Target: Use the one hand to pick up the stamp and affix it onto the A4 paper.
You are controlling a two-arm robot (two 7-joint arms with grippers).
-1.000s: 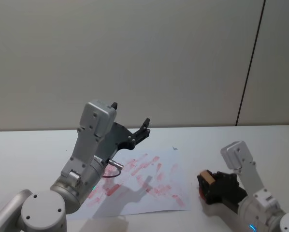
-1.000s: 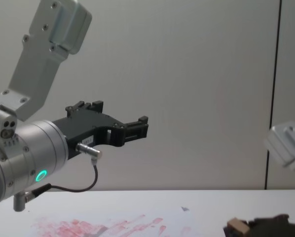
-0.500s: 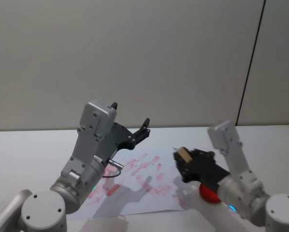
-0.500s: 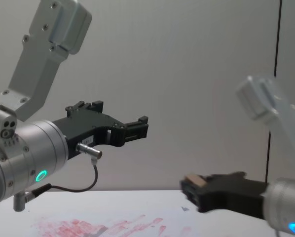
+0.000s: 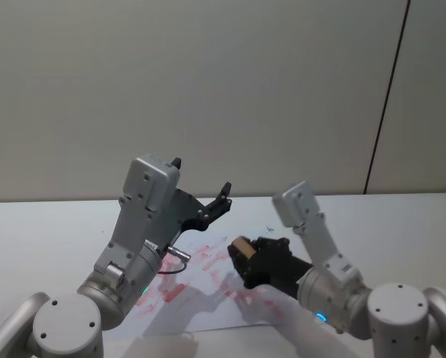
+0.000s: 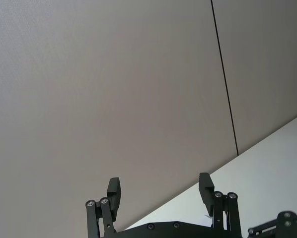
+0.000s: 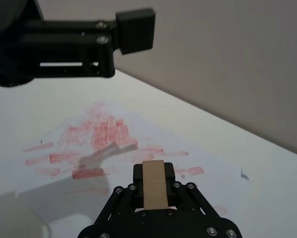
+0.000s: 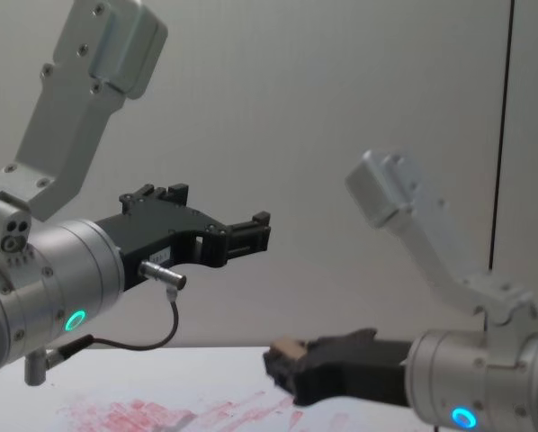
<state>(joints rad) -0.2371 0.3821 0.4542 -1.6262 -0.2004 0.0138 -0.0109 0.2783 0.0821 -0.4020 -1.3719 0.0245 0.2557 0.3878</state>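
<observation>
My right gripper (image 5: 245,255), on the wrist with the blue ring, is shut on the stamp (image 5: 242,245), a small light-brown wooden block. It holds the stamp (image 7: 153,191) a little above the right part of the A4 paper (image 5: 200,309), a white sheet smeared with red-pink prints (image 7: 101,136). In the chest view the stamp (image 8: 287,346) sits at the tip of the right gripper (image 8: 283,364), over the paper (image 8: 161,416). My left gripper (image 5: 200,175), on the wrist with the green ring, hangs open high over the paper's left part, holding nothing (image 6: 159,184).
The white table (image 5: 44,231) runs to a grey wall (image 5: 230,89) with a dark vertical seam (image 5: 387,97). The left arm's finger (image 7: 134,29) hangs over the far side of the paper, ahead of the stamp.
My right gripper has carried the stamp leftward from the table's right side and up over the paper. The left arm has not moved.
</observation>
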